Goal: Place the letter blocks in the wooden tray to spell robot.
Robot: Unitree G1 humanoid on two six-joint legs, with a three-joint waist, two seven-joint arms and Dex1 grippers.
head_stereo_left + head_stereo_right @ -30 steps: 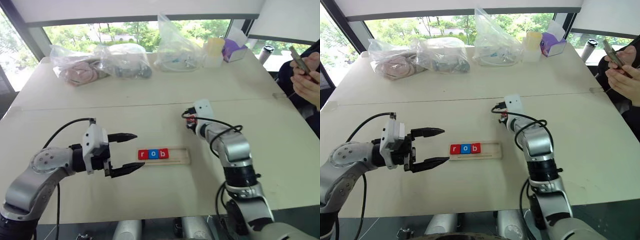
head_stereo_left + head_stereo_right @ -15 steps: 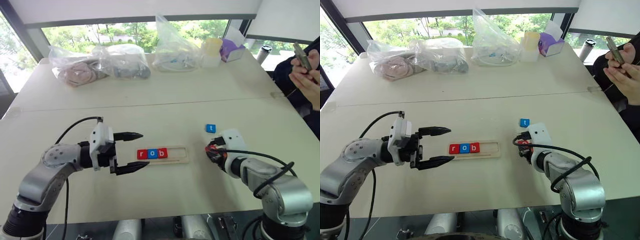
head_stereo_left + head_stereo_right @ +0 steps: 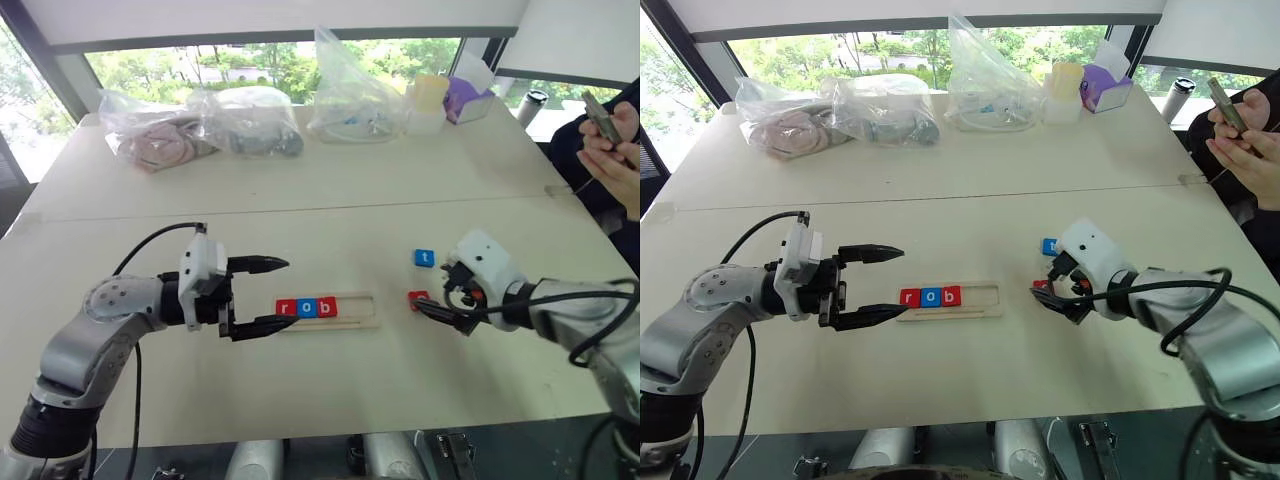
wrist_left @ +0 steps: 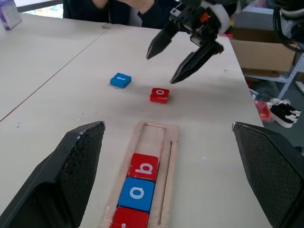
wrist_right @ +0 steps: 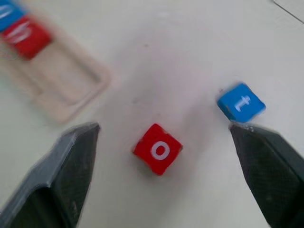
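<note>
Jaws wide and empty on both grippers, right gripper (image 3: 432,303) over red o block (image 5: 157,149); left gripper (image 3: 272,296) beside wooden tray (image 3: 360,309)

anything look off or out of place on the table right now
Two letter blocks lie loose outside the wooden tray: the red o block sits on the table beyond the tray's empty end, and the blue t block lies a little farther off. The tray holds only r, o, b.
</note>
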